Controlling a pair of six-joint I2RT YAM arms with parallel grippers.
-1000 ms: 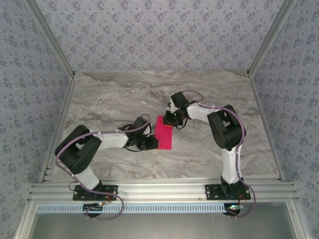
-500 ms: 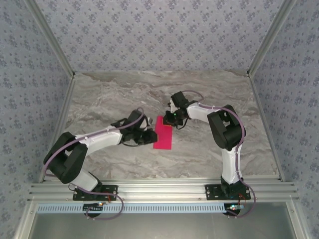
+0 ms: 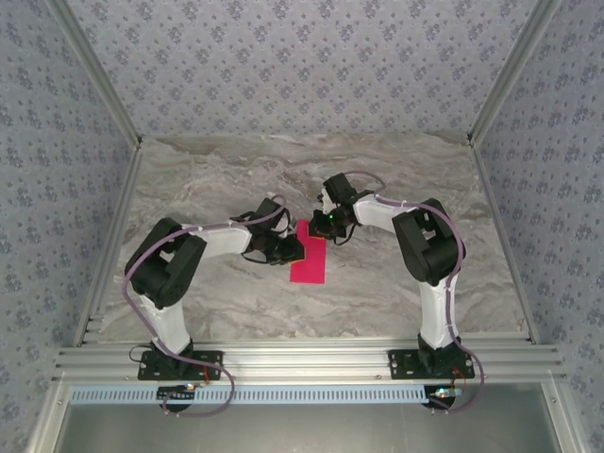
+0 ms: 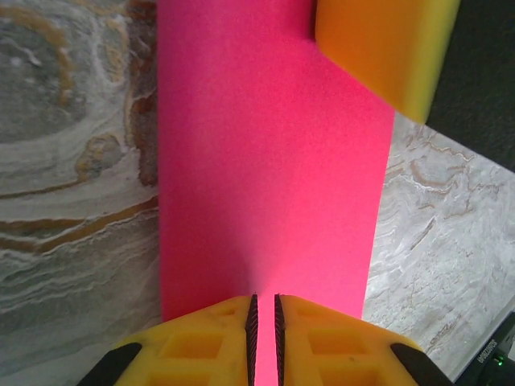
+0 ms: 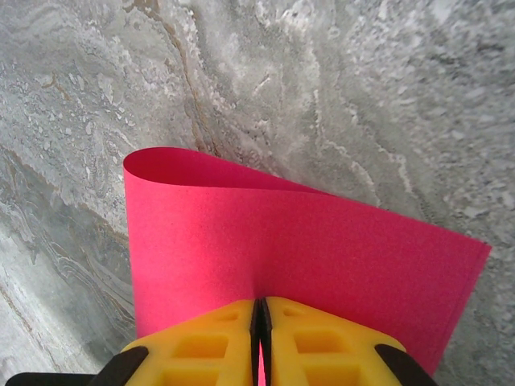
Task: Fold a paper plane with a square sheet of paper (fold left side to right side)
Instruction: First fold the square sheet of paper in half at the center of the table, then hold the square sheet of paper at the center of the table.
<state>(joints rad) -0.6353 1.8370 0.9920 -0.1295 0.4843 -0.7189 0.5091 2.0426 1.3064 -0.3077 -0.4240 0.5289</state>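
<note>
The square sheet of paper (image 3: pixel 309 257) is magenta-pink and lies doubled over on the marble table, left half laid onto the right. Its fold still bulges as a loose loop (image 5: pixel 141 165) in the right wrist view. My right gripper (image 3: pixel 326 226) is shut on the sheet's far edge (image 5: pixel 260 310), with pink paper pressed under its yellow fingertips. My left gripper (image 3: pixel 289 249) sits low over the sheet's left part (image 4: pixel 264 310). Its jaws are shut to a thin slit, nothing caught between them, and the flat paper (image 4: pixel 265 161) stretches ahead. A right gripper fingertip (image 4: pixel 378 48) rests on the paper's far corner.
The grey marble tabletop (image 3: pixel 217 179) spreads around the sheet. Aluminium frame rails (image 3: pixel 302 359) run along the near edge and patterned walls (image 3: pixel 302 66) close in the back and sides. Both arms' elbows stand over the table to either side.
My left gripper has slid away from the near edge while its elbow swung back in. The right gripper has held still on the paper.
</note>
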